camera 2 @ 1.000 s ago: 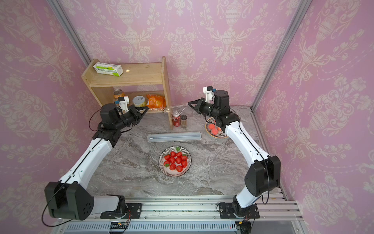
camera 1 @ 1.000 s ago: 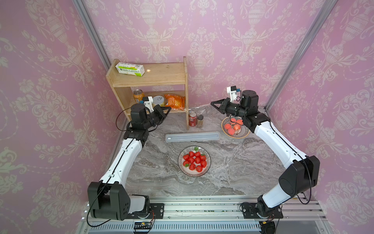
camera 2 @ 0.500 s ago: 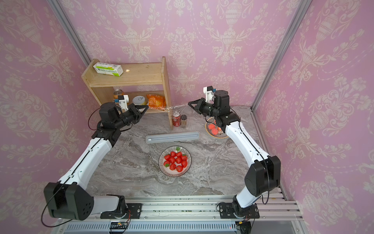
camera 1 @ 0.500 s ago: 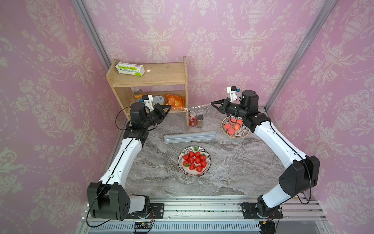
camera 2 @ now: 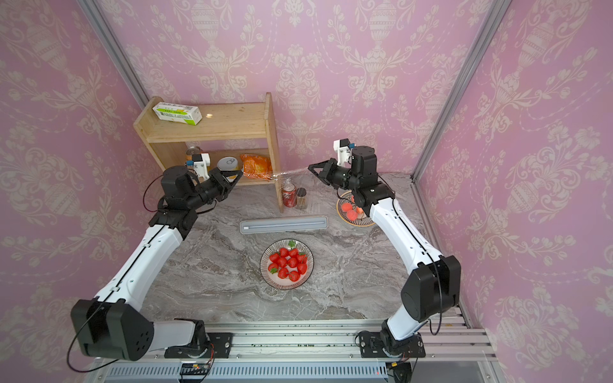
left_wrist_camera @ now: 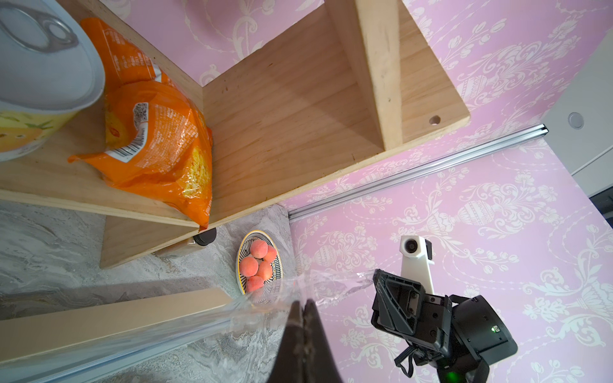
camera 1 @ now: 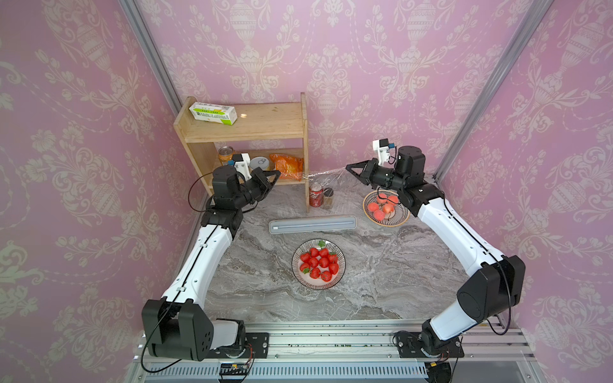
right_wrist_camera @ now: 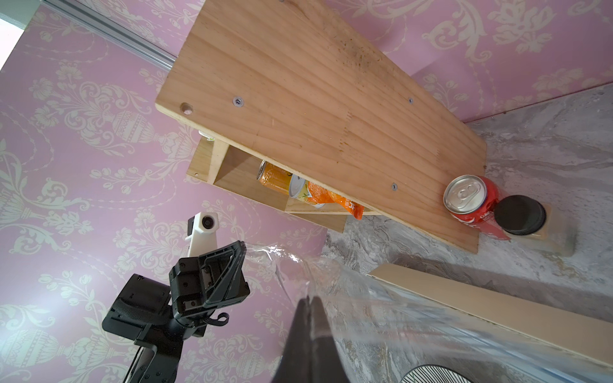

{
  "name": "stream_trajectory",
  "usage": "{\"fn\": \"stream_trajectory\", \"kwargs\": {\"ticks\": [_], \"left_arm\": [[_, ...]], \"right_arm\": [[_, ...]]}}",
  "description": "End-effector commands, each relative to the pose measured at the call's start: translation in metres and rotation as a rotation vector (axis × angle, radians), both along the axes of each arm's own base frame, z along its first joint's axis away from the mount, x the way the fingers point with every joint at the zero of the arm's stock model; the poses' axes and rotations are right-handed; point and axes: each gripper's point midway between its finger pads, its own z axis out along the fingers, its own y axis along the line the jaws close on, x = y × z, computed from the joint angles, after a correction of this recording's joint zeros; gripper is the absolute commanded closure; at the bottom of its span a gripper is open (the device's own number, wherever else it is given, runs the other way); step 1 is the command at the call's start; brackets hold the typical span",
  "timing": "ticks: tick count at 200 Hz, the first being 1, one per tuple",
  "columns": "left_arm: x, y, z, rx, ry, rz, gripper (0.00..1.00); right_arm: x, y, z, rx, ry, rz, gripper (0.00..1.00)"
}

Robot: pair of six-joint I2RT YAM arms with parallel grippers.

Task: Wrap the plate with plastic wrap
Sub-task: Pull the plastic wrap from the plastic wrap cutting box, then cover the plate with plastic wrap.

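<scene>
Left wrist view shows my left gripper (left_wrist_camera: 303, 302) pinched on the plastic wrap (left_wrist_camera: 265, 311). My right gripper (right_wrist_camera: 310, 299) clamps its other end.

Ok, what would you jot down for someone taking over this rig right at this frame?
The left gripper is shut on the thin clear plastic film; the right gripper is shut on the same film.
It is stretched in the air between them, before the wooden shelf; the wrist views suggest it runs down to the long cream box with a grey top lying on the marble table.
Done: film drawn out and raised.
Left: the striped plate of strawberries in front of the box is uncovered; lower film over it, sever it, tuck edges.
</scene>
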Motion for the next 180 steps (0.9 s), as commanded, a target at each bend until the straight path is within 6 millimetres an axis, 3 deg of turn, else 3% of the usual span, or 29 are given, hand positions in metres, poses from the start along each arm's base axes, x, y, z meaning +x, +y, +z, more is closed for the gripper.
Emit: {"fn": "stream_trajectory", "kwargs": {"ticks": [1,66,120,123,132,180], "left_arm": [[-0.009,-0.001,0.019,0.028,-0.078,0.000,1.00],[-0.039,-0.002,-0.030,0.099,0.015,-0.023,1.00],[-0.101,-0.017,-0.082,0.154,0.162,-0.092,1.00],[-0.105,-0.019,-0.086,0.156,0.173,-0.098,1.00],[-0.117,-0.020,-0.096,0.165,0.206,-0.104,1.00],[-0.170,-0.022,-0.131,0.178,0.328,-0.113,1.00]], "right_arm": [[-0.010,-0.007,0.025,0.001,-0.100,-0.001,1.00],[-0.027,-0.008,-0.025,-0.010,0.000,0.018,1.00],[-0.086,0.003,-0.070,-0.080,0.131,0.113,1.00],[-0.091,0.002,-0.086,-0.092,0.169,0.116,1.00],[-0.102,0.001,-0.098,-0.109,0.201,0.122,1.00],[-0.143,-0.013,-0.137,-0.167,0.319,0.117,1.00]]}}
